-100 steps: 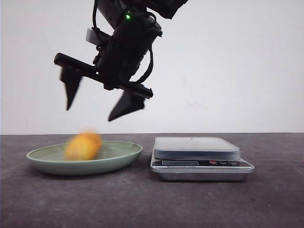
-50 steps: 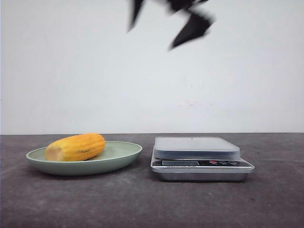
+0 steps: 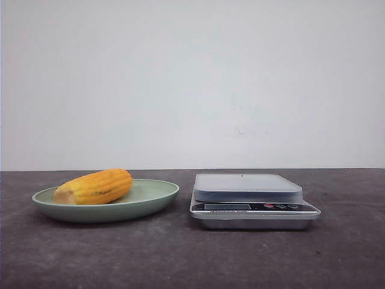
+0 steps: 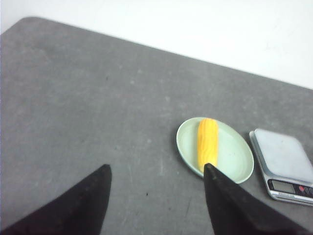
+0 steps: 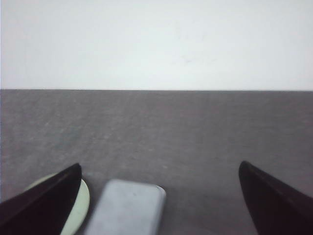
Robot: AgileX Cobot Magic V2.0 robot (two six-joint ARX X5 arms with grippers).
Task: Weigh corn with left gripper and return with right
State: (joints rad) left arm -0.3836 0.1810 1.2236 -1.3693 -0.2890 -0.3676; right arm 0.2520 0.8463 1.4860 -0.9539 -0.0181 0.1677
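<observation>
Both the left gripper (image 4: 156, 196) and right gripper (image 5: 159, 196) hang wide apart, empty; corn (image 3: 93, 186) rests on the plate (image 3: 150, 201), likely returned, beside the scale (image 3: 252, 198).

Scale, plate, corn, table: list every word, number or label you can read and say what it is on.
No text can be read.
Scale: a strip of print under its display, too small to read; the display shows no digits.
Plate, corn, table: no writing.
</observation>
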